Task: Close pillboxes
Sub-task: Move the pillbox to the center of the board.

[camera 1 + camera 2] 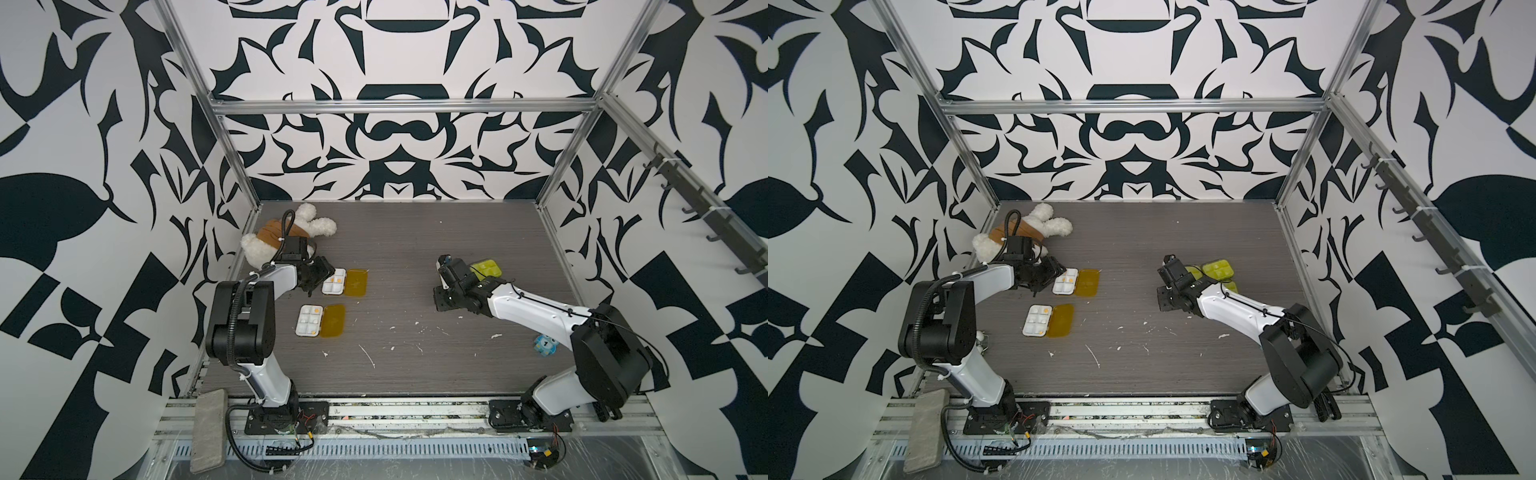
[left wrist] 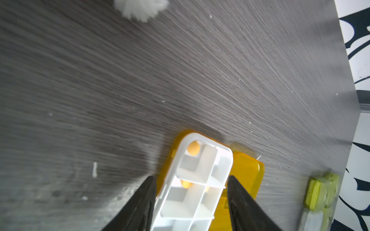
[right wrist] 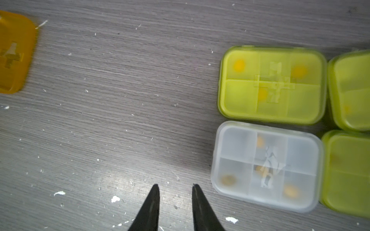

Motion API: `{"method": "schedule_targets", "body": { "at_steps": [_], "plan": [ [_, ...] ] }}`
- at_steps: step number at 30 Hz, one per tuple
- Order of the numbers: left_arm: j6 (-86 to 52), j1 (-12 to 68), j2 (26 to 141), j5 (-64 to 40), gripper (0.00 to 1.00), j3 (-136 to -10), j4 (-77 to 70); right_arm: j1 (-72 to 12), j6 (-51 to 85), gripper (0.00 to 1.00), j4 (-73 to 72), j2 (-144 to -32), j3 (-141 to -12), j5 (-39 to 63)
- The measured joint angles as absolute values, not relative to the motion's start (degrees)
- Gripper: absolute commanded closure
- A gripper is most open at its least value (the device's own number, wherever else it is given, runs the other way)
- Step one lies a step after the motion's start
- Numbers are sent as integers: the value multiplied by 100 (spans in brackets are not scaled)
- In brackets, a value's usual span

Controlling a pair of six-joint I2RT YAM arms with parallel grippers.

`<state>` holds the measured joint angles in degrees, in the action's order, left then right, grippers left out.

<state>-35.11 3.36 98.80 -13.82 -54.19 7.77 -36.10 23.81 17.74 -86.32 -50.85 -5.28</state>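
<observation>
A plush bear (image 1: pixel 266 237) lies in a far corner of the grey table (image 1: pixel 415 249), and everything here is placed from it. Just beside the bear, on the side toward the table's middle, an amber pillbox (image 1: pixel 336 282) lies open, its amber lid (image 1: pixel 356 282) flat on the side away from the bear. The left gripper (image 2: pixel 191 180) reaches over the bear's edge. Its two dark fingers (image 2: pixel 140 200) stand on either side of this box's white tray (image 2: pixel 200 180), which holds orange pills. Whether they pinch the tray or only straddle it I cannot tell. A second amber pillbox (image 1: pixel 311 322) lies near the first, farther from the bear toward the arm bases, also open with its lid folded out flat. Well apart from the bear, across the table, four boxes sit close together with lids down: three yellow-green pillboxes (image 3: pixel 272 84) (image 3: pixel 350 90) (image 3: pixel 346 172) and a clear pillbox (image 3: pixel 266 166), orange pills showing through their lids. The right gripper (image 3: pixel 176 187) hangs just beside the clear one, on the bear's side of that group. Its tips stand slightly parted over bare table with nothing between them. A small blue toy (image 1: pixel 542 344) lies farthest from the bear, near the right arm's elbow.
</observation>
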Motion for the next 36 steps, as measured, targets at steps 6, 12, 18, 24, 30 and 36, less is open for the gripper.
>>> {"method": "schedule_targets", "body": {
  "at_steps": [6, 12, 18, 24, 30, 36],
  "plan": [
    [-3485, 443, 9876, -1313, 41, -5402, 790, -3610, 2381, 69, 1774, -8632, -5087, -528],
    [-3454, 493, 9856, -1306, 41, -5376, 794, -3610, 2381, 69, 1774, -8632, -5085, -530],
    [-3437, 650, 9856, -1304, 41, -5376, 797, -3610, 2381, 69, 1778, -8632, -5087, -537],
    [-3339, 908, 9850, -1286, 41, -5376, 794, -3610, 2381, 69, 1839, -8678, -5280, -561],
    [-3223, 1094, 9848, -1243, 40, -5376, 799, -3610, 2383, 69, 1817, -8759, -5358, -554],
    [-3124, 1243, 9863, -1210, 41, -5380, 797, -3610, 2388, 69, 1813, -8899, -5422, -539]
  ]
}}
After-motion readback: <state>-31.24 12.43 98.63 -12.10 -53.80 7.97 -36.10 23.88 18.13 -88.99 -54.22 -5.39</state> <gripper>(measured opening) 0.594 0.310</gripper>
